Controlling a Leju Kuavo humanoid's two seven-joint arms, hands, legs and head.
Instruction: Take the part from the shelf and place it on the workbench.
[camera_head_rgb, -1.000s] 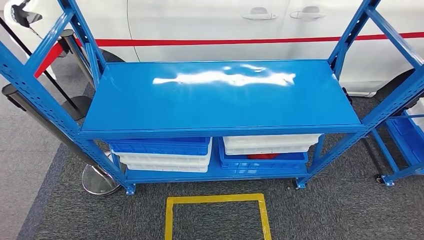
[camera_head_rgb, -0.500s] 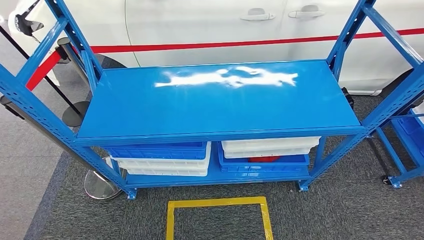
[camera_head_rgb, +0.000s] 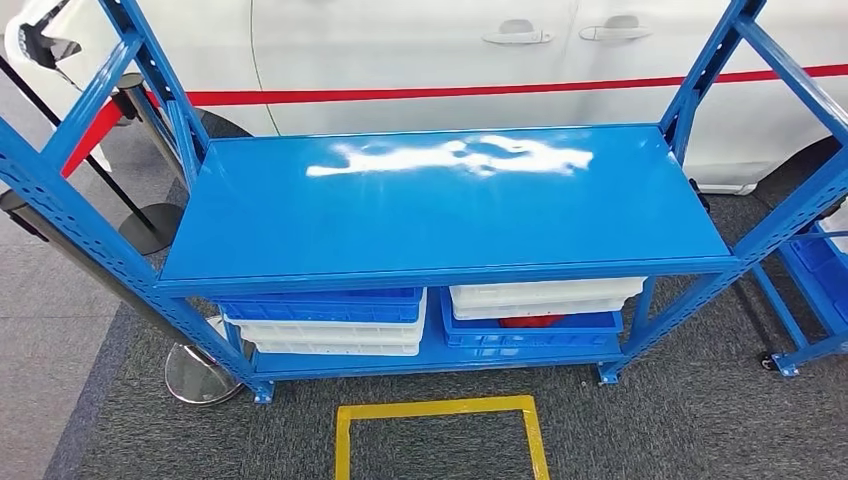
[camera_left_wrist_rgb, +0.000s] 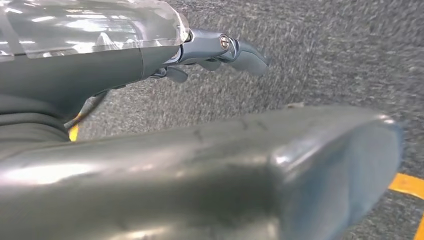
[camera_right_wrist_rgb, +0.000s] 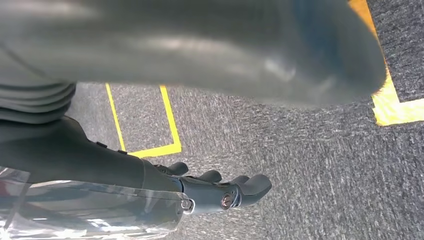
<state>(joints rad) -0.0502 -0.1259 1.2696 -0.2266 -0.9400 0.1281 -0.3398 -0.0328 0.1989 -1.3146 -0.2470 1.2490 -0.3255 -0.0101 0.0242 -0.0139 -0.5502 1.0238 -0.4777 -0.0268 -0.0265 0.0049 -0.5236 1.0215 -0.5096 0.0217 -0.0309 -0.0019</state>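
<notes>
Both hands hang over grey carpet, left hand (camera_left_wrist_rgb: 220, 50) and right hand (camera_right_wrist_rgb: 220, 190) loosely uncurled, holding nothing. Beyond the yellow floor square (camera_head_rgb: 440, 440), the blue shelf (camera_head_rgb: 450, 215); a red part (camera_head_rgb: 530, 321) sits in its lower right blue bin (camera_head_rgb: 530, 328), beneath 2 white bins (camera_head_rgb: 545, 296).

Grey carpet (camera_head_rgb: 680, 420) with yellow tape square (camera_head_rgb: 440, 435); white car (camera_head_rgb: 420, 50) behind.

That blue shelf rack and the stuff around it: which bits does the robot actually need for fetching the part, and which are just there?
For the job:
- blue shelf rack
- stacked blue and white bins on its bottom level
- red item in a right-hand bin, possibly the part
- left robot hand, empty
- right robot hand, empty

Just there:
- white car
- barrier post
- yellow floor square
</notes>
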